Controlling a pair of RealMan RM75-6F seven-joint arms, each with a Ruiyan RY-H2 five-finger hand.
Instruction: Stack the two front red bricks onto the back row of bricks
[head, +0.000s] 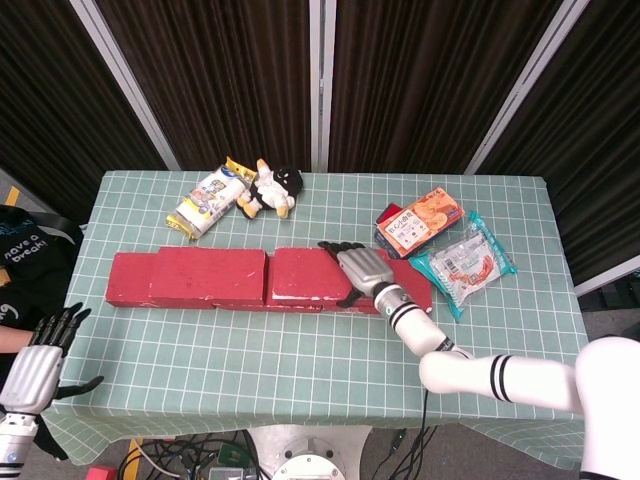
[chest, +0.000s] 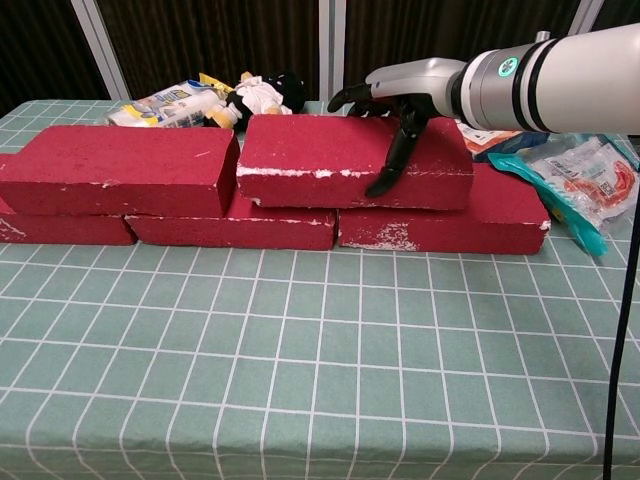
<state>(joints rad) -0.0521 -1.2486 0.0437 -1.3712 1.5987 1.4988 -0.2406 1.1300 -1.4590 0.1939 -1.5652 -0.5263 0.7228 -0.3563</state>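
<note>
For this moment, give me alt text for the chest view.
The right hand grips a red upper brick just above the bottom row of bricks, beside another upper brick. Snack packets lie to the right.

Open green checked tablecloth (chest: 320, 360) stretches in front of the red brick wall (chest: 230, 215); behind the wall, crinkly snack packets (head: 445, 240) and a small plush toy (head: 268, 190) crowd the approach.
</note>
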